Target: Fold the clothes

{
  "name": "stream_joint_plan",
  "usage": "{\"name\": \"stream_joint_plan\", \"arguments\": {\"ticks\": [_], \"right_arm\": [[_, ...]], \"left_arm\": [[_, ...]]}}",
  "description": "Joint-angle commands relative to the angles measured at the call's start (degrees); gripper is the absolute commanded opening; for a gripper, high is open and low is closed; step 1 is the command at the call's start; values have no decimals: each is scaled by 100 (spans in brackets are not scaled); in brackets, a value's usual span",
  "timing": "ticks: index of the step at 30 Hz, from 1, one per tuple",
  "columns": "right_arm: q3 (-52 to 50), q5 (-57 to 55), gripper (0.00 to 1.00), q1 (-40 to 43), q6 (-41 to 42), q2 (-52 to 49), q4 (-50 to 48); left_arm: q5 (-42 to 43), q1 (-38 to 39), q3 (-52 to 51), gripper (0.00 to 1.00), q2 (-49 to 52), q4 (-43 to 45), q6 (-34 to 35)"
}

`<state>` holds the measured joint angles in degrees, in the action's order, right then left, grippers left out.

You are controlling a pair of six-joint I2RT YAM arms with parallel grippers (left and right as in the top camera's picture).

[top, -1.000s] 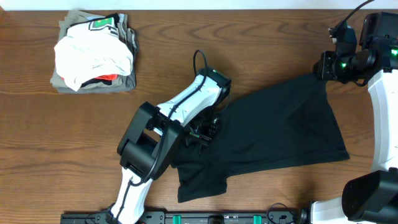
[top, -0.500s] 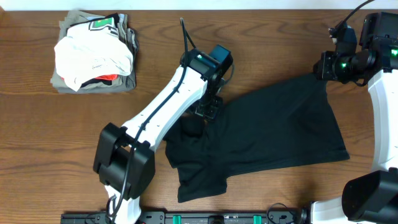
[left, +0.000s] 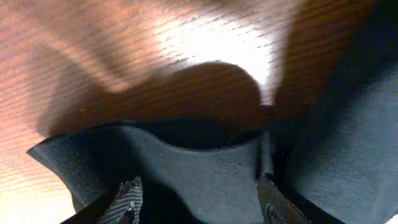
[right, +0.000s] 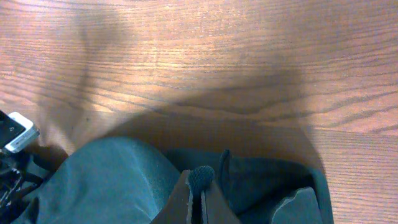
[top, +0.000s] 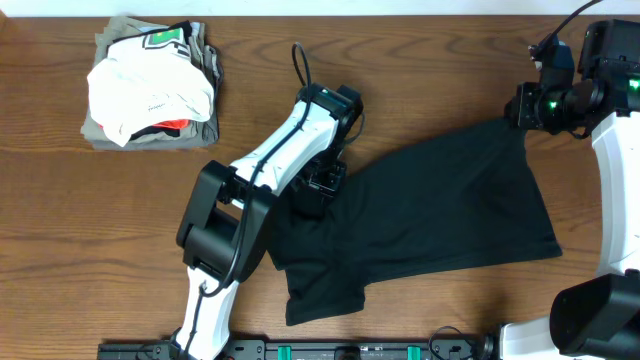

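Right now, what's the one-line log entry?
black fabric garment: spread, unfolded | left fingers: open, garment edge between them | right fingers: shut on garment corner | folded clothes pile: far-left table corner

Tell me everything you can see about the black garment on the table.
The black garment is plain, dark, soft fabric, sloping down from its raised upper right corner to the wooden table, rumpled at its lower left. The right gripper pinches its upper right corner; the left gripper, jaws apart, straddles its left edge.

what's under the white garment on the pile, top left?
Beneath the crumpled white garment, an orange-red patch peeks out, and folded grey-olive cloth rims the pile. How many layers lie under it is covered.
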<state>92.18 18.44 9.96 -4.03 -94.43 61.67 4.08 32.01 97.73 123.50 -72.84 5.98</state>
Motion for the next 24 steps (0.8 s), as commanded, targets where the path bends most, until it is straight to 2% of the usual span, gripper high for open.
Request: {"name": "stream_joint_plan", "arguments": {"ticks": [1,6,7,8,10,15,24], "right_arm": [[-13,-4,1,63,-79,151,-13],[-13,-7,1,63,-79,151,-13],[-13,-7,1,63,-79,151,-13],[-13,-7,1,63,-79,151,-15],[-13,-7,1,63,-79,151,-15],[-13,-7,1,63,-76,151,-17],[-13,-2,1,63,-76,151,-42]], "left_arm": [[0,15,-94,61,74,-57,-28],[-2,33,-179,59,74,-210,-31],[-2,33,-179,48,72,-264,-31],[0,33,-179,31,72,-310,-28],[7,33,-179,6,72,-391,-31],[-35,2,-57,6,4,-424,-31],[-225,-372,1801,6,-297,-446,-33]]}}
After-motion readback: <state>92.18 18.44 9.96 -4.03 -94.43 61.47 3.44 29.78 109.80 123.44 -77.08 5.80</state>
